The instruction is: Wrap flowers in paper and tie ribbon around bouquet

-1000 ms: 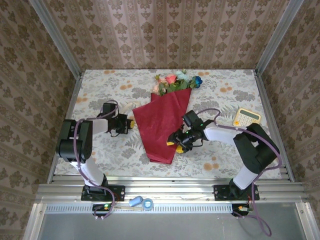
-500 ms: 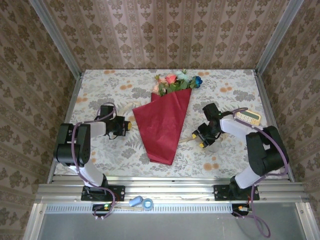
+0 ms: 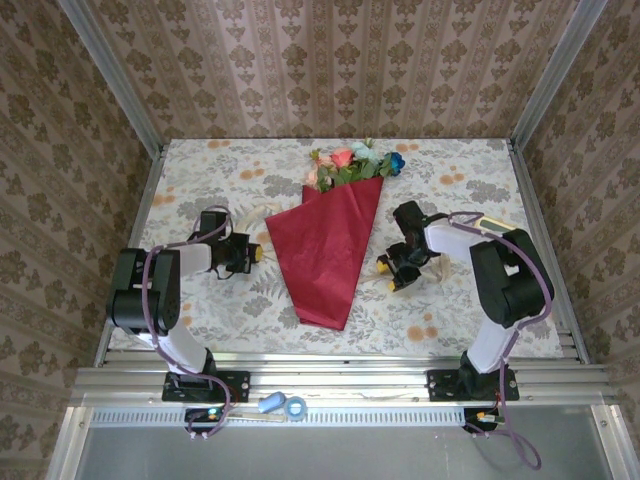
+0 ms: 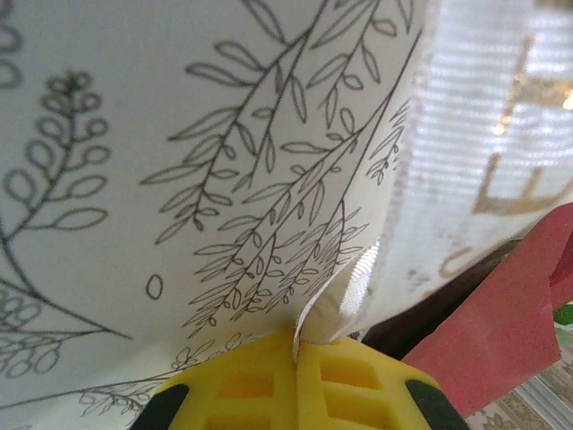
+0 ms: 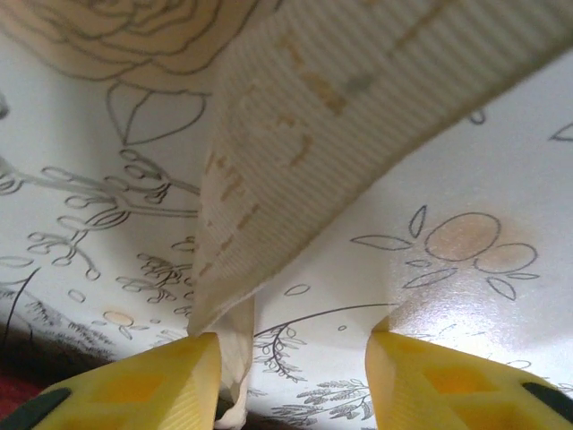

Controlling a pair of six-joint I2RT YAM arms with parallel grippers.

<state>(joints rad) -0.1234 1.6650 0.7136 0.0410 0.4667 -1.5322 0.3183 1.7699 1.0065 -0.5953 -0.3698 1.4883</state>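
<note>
In the middle of the flower-print tabletop, a slim bouquet — thin, deep red paper rolled into a cone, with pink, coral, blue and teal pretend flowers and green leaves poking out at the wide far end. Pointed tip toward the arms. Long way running from near to far, leaning a little to the right at the top.

Wrapped already, by the look of it. Tying not yet done.

Out on both sides of the cone, a long, narrow, soft cream ribbon with faint gold letters and tiny ridges in the cloth. Seems to pass under the red paper, but hidden there, so hard to be sure.

Just left of the cone, the left hand, with yellow pads pressed together and pinching the ribbon. Just right of the cone, the right hand, with yellow fingers spread apart and the ribbon in the gap, touching one finger only. No grip on that side yet.

Both hands about equally near, one on each side. Next, most likely: close the right hand on its ribbon end. Floppy ribbon, thin paper — easy to slip, easy to crease.
</note>
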